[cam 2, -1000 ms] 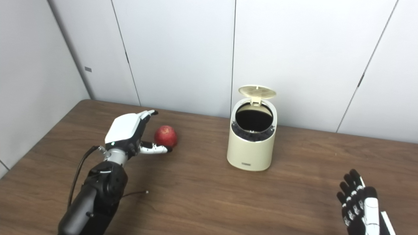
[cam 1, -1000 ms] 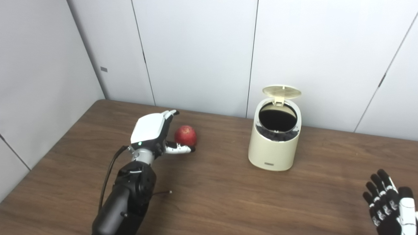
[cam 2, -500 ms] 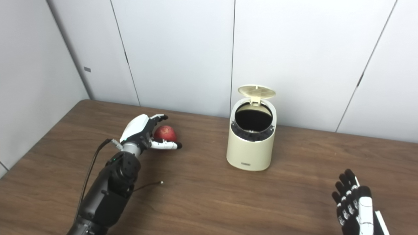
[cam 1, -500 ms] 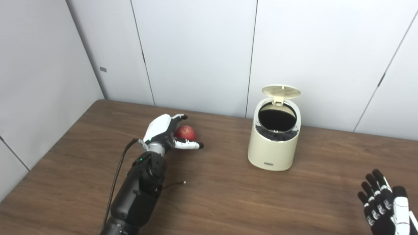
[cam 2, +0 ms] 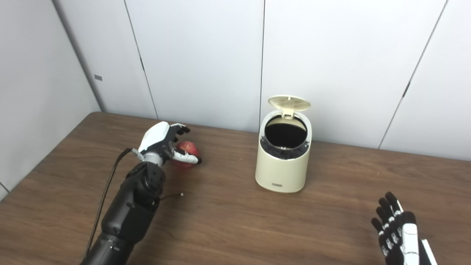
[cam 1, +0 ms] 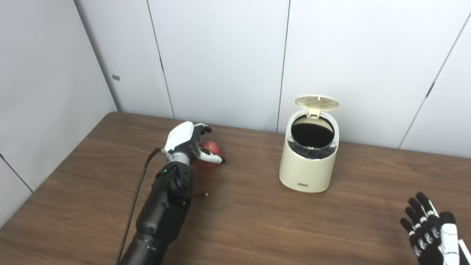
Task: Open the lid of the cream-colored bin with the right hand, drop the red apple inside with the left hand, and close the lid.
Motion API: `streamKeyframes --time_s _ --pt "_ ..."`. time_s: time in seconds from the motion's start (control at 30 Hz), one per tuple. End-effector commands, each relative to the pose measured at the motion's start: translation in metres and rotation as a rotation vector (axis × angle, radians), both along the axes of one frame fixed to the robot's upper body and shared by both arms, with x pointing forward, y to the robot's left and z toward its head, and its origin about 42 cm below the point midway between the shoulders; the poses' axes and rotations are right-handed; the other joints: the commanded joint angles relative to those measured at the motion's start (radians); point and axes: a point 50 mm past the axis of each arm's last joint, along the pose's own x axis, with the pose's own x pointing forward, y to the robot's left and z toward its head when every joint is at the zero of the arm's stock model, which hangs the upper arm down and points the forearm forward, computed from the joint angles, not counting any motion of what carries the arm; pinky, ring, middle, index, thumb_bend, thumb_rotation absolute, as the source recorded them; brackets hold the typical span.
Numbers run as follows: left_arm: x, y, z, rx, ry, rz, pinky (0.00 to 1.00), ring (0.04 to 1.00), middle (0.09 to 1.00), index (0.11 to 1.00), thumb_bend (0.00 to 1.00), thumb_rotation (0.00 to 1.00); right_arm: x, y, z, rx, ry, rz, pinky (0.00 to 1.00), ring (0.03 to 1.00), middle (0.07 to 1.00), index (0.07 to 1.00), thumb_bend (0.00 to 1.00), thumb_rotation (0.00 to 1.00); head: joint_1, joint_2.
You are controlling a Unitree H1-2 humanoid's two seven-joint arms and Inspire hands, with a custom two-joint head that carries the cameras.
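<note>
One apple [cam 1: 209,148] sits on the worktop [cam 1: 257,221], our left hand [cam 1: 187,141] cupped around it, fingers [cam 1: 215,159] not yet tight. Right hand [cam 1: 430,232] rests open, well apart. We judge step one done: the bin [cam 1: 308,162] stands with lid [cam 1: 317,102] up; dropping and closing remain. Pale wall panels [cam 1: 220,59] stand behind.

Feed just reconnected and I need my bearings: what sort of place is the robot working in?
Likely a bare lab or test booth: plain pale wall panels enclose a brown wood-grain table holding only a cream-colored bin and a red apple.
</note>
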Motion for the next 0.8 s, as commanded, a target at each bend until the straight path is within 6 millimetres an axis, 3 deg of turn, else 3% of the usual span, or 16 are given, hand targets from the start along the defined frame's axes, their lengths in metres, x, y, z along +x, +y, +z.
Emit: streamKeyframes --time_s 0.0,0.3,0.4,0.43,0.5,0.77 --pt "0.0091 -0.0005 0.0307 0.055 -0.077 0.008 0.50 0.660 0.748 0.699 0.87 0.04 0.0043 -0.0032 0.0129 -0.004 -0.083 0.015 0.95 0.974 0.971 0.951 0.44 1.00 0.001 0.003" --pt "0.0060 0.0019 0.0307 0.080 -0.018 0.018 0.47 0.612 0.714 0.627 0.83 0.00 0.0044 -0.0051 0.0104 0.008 -0.074 0.026 0.95 0.967 0.967 0.956 0.47 1.00 -0.002 0.011" --pt "0.0052 0.0025 0.0301 0.063 -0.019 0.014 0.44 0.546 0.616 0.593 0.79 0.00 0.0043 -0.0054 0.0099 0.016 -0.066 0.022 0.94 0.956 0.955 0.947 0.48 1.00 -0.002 0.011" --pt "0.0052 0.0026 0.0298 0.067 -0.018 0.012 0.44 0.536 0.595 0.544 0.66 0.02 0.0044 -0.0054 0.0098 0.012 -0.068 0.021 0.94 0.954 0.953 0.945 0.48 1.00 -0.002 0.011" --pt "0.0056 0.0029 0.0293 0.071 -0.010 0.011 0.44 0.517 0.519 0.497 0.55 0.00 0.0048 -0.0058 0.0094 0.008 -0.074 0.024 0.93 0.946 0.945 0.943 0.47 1.00 -0.002 0.011" --pt "0.0072 0.0010 0.0272 0.080 -0.011 0.011 0.40 0.438 0.531 0.465 0.50 0.00 0.0068 -0.0073 0.0080 0.016 -0.076 0.020 0.91 0.934 0.930 0.934 0.52 1.00 -0.001 0.013"
